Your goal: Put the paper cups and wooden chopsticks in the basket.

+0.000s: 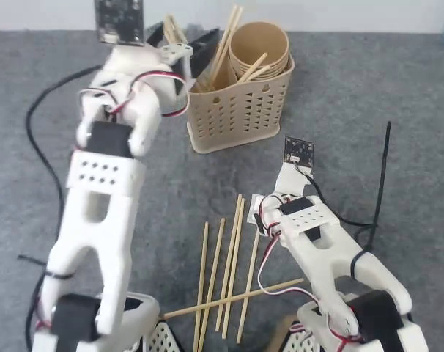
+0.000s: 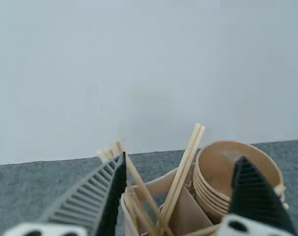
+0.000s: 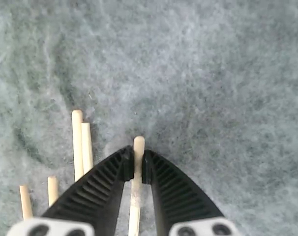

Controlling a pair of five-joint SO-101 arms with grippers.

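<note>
Right jaws: clamped on one chopstick [image 3: 135, 196], just short of its tip, down at the grey worktop [image 3: 213, 73]. Cannot tell whether lifted or lying flat. Seen from the high view, same stick [image 1: 249, 286] outermost in the loose row, on the side toward the right arm. Four more loose chopsticks [image 1: 220, 264] roughly parallel beside it, two of them touching as a pair. One more [image 1: 240, 297] crossing the lot at an angle, near the arm bases.

Left jaws: wide apart, up over the basket [image 1: 240, 117], at the corner away from the cups. Stack of paper cups [image 1: 260, 44] nested upright inside the basket, at the other end. Several chopsticks [image 1: 223, 44] standing tilted in the basket next to the cups, a couple leaning across the outside of the stack. More stick ends just beside one left jaw.
</note>
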